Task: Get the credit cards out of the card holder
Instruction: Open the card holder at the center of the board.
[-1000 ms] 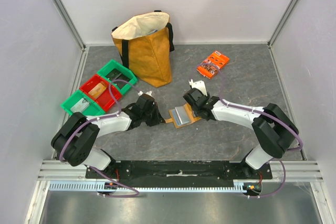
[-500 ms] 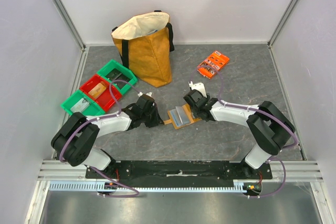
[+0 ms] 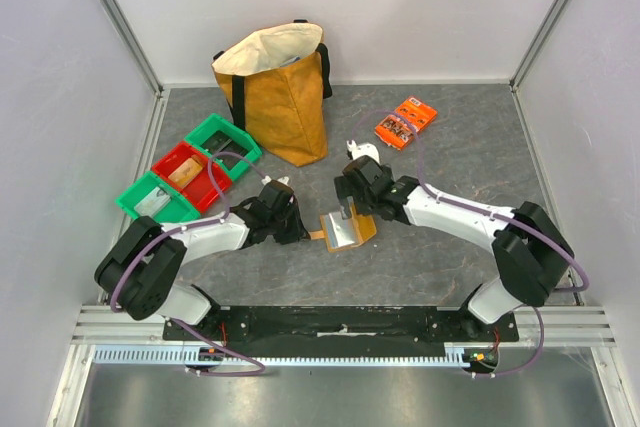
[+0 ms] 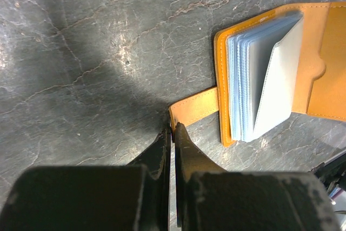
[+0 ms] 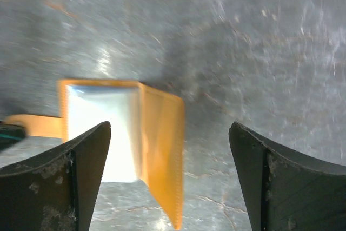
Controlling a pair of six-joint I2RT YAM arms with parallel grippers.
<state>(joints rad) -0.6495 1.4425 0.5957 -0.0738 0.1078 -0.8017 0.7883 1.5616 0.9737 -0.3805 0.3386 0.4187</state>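
The card holder [image 3: 347, 230] lies open on the dark mat between the two arms. It is tan-brown with a stack of pale blue-grey pockets [image 4: 259, 79]. My left gripper [image 3: 301, 231] is shut on its tan strap [image 4: 195, 105], the fingertips [image 4: 173, 128] pinching the strap's end. My right gripper [image 3: 350, 205] hovers just above the holder, open wide [image 5: 168, 128] with nothing between its fingers. The holder's tan cover [image 5: 162, 139] stands tilted up beside the pockets. No credit cards show; whatever the pockets hold is hidden.
A mustard tote bag [image 3: 280, 92] stands at the back. Green and red bins [image 3: 185, 177] sit at the left, close to the left arm. An orange printed packet [image 3: 405, 122] lies at the back right. White walls enclose the mat.
My right gripper has opened wide and shifted left and up over the holder. The holder's right cover has tipped up. The left gripper keeps its grip on the strap.
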